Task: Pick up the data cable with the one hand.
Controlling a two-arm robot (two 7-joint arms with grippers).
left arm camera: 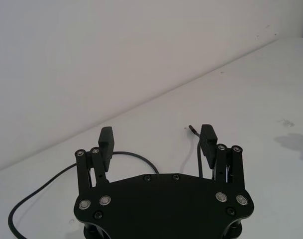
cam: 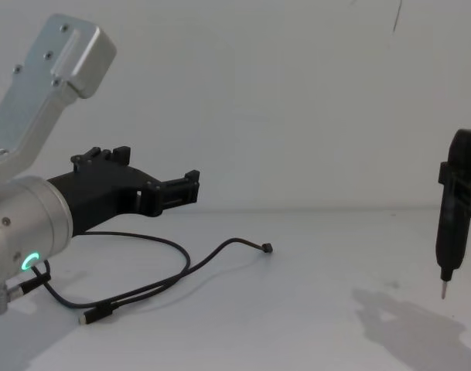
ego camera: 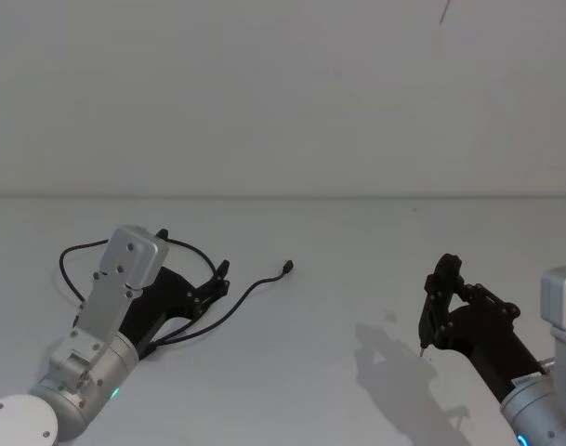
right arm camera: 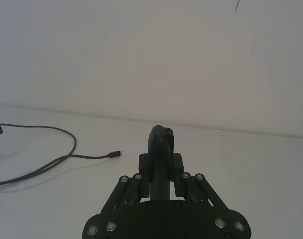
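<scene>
My left claw (cam: 190, 188) hangs above the table (ego camera: 357, 260), jaws spread wide apart. The cable (cam: 185, 269) lies flat on the table in loose curves, under me and just ahead, with one plug (ego camera: 288, 268) pointing toward the middle. My right claw (ego camera: 439, 297) sits off right, well apart.

Light: bright, even and diffuse across the white surface (ego camera: 301, 400) and wall (ego camera: 283, 93). You see the right gripper (ego camera: 440, 283) throw a soft-edged grey shadow (ego camera: 389, 358) to its left and toward the robot, so light falls from high on the right. The green ring light (cam: 30, 261) glows on the left wrist.
</scene>
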